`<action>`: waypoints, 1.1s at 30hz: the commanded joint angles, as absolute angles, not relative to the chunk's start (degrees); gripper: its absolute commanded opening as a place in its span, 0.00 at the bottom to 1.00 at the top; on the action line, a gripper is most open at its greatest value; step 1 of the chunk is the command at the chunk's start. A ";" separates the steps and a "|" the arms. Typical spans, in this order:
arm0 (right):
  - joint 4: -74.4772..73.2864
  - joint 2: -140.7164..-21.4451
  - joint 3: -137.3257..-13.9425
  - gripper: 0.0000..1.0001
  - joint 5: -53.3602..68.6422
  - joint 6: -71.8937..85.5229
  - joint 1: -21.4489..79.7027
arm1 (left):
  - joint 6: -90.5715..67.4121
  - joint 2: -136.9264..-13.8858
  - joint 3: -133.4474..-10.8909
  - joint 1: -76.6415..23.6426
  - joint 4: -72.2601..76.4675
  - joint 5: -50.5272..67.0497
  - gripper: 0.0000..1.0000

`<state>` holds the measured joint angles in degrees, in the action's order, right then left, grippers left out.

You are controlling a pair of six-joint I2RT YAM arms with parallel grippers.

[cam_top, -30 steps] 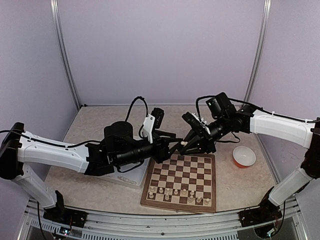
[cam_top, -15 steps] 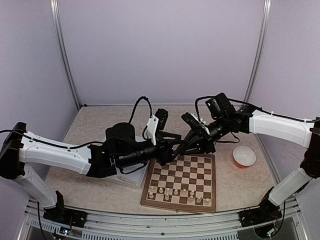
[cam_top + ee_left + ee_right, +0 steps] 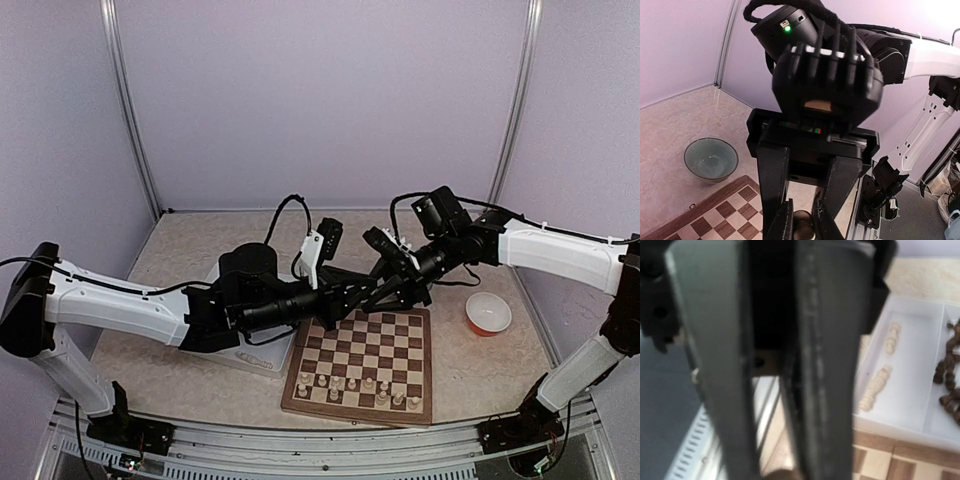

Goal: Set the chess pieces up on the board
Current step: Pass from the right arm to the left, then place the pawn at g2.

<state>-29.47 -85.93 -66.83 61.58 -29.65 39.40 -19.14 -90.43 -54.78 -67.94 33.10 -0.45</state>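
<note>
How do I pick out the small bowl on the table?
Find the tan-and-brown checkered wooden chessboard at centre front. Right of its far corner sits a small round bowl, orange-red outside, white inside. It is the only round dish there.

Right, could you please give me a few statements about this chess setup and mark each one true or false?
1. Cream pieces stand on the near rows of the board. True.
2. The bowl sits left of the board. False: it sits to the board's right.
3. The left claw and right claw are far apart. False: they meet over the board's far edge.
4. The tray keeps cream and dark pieces in separate compartments. True.
5. Dark pieces fill the board's far rows. False: the far squares in view are bare.
</note>
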 commanded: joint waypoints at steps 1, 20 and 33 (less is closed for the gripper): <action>-33.02 -83.64 -68.62 0.42 59.12 -34.36 35.71 | -18.74 -91.05 -57.81 -66.88 29.36 2.24 0.12; -25.36 -74.06 -57.92 0.54 44.10 -29.27 6.77 | -4.35 -114.91 -89.44 -70.83 -8.78 13.89 0.12; -26.62 -76.28 -57.66 0.54 45.87 -30.36 6.77 | -0.18 -125.74 -98.60 -72.86 -19.12 16.31 0.13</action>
<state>-26.50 -75.48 -58.06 44.97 -30.37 6.98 -1.93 -124.05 -95.11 -72.84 -15.05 14.39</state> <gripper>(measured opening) 0.545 0.128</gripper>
